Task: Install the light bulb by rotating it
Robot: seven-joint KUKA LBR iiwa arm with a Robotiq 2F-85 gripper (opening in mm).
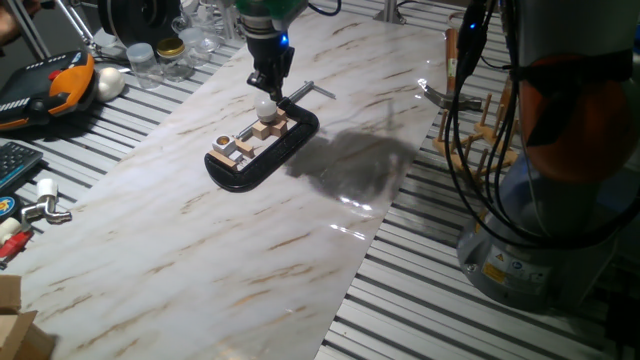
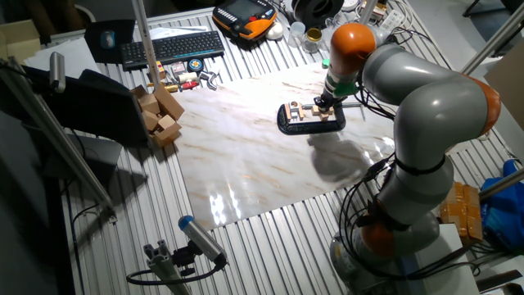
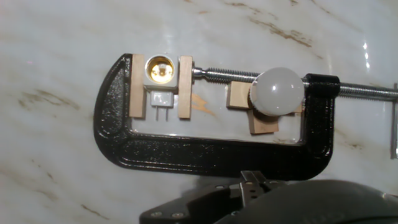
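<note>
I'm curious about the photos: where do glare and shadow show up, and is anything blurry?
One fixed view: bright glare on the marble table, arm's shadow right of the black clamp. Other fixed view: glare near the table's front edge. Hand view: light bulb and clamp sharp; the dark gripper body at the bottom blurred.

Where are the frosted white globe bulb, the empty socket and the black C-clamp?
Frosted white globe bulb [image 3: 277,91], hand view, centre of globe.
Empty grey socket with brass inside [image 3: 161,70], hand view, its opening.
Black metal C-clamp [image 3: 205,151], hand view, long bar.

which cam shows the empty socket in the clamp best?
Hand view: looks straight down into the socket, brass inside visible, held between wood blocks. One fixed view shows it small. In the other fixed view it's too tiny to make out.
</note>
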